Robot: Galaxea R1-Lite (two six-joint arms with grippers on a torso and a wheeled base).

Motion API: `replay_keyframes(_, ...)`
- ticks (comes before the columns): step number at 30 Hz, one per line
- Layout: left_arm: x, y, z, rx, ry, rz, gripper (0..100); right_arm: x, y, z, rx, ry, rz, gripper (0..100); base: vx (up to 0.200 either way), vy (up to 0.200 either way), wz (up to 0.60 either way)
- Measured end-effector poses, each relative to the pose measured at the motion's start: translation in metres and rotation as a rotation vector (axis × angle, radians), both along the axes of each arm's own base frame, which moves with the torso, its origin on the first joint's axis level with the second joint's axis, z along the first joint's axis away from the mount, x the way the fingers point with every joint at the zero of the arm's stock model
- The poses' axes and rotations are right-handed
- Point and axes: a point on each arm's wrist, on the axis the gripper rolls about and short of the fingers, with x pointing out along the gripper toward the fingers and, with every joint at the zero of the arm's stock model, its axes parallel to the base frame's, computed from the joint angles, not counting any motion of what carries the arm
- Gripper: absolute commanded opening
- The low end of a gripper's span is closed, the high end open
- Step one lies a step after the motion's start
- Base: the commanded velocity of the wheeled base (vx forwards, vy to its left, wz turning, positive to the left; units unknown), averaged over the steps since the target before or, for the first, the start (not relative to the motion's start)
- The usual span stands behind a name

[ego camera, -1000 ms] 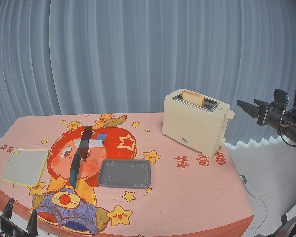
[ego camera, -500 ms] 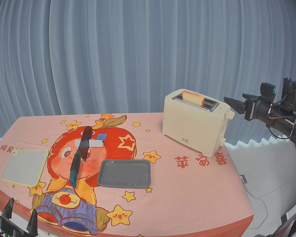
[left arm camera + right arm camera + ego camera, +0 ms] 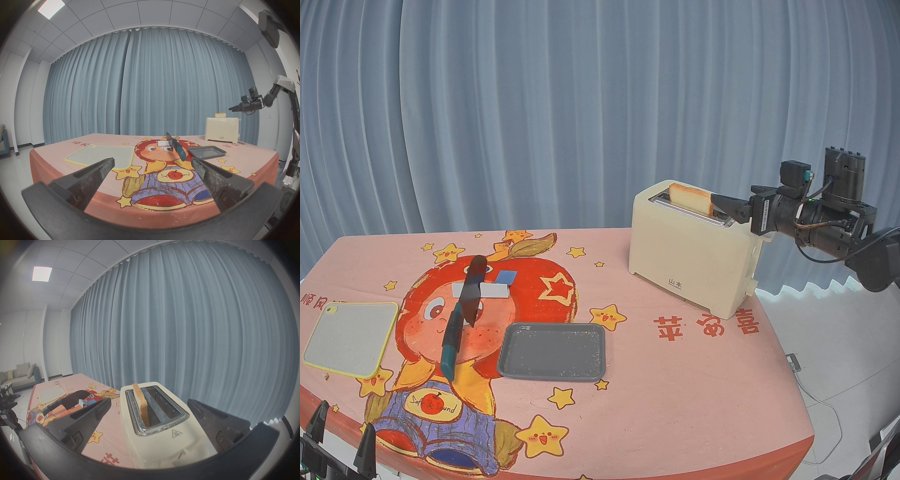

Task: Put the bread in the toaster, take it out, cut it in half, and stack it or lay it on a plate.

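Right gripper [image 3: 720, 201] advanced over toaster [image 3: 694, 256], near bread [image 3: 690, 198].

The left tool [image 3: 152, 163] sits low at the near edge of the table [image 3: 262, 156], with its fingers spread wide apart. On the table lie a cutting board [image 3: 100, 154], a teal-handled knife [image 3: 175, 147] and, just beside the knife, a grey tray [image 3: 207, 152]. Farther back stands the toaster [image 3: 222, 130], with bread [image 3: 220, 115] protruding from its top. The right tool [image 3: 232, 108] hovers beside the bread.
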Motion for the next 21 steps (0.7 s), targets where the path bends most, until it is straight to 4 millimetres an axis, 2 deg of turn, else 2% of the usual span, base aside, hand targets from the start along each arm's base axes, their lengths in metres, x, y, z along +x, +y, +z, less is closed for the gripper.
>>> replay_keyframes(12, 0.000, 0.000, 0.000, 0.000, 0.000, 0.000, 100, 0.044, 0.022, -0.015, -0.008, 0.002, 0.022, 100, 0.000, 0.000, 0.00)
replay_keyframes(21, 0.000, 0.000, 0.000, 0.000, 0.000, 0.000, 100, 0.060, 0.029, -0.029, -0.016, 0.022, 0.021, 100, 0.000, 0.000, 0.00)
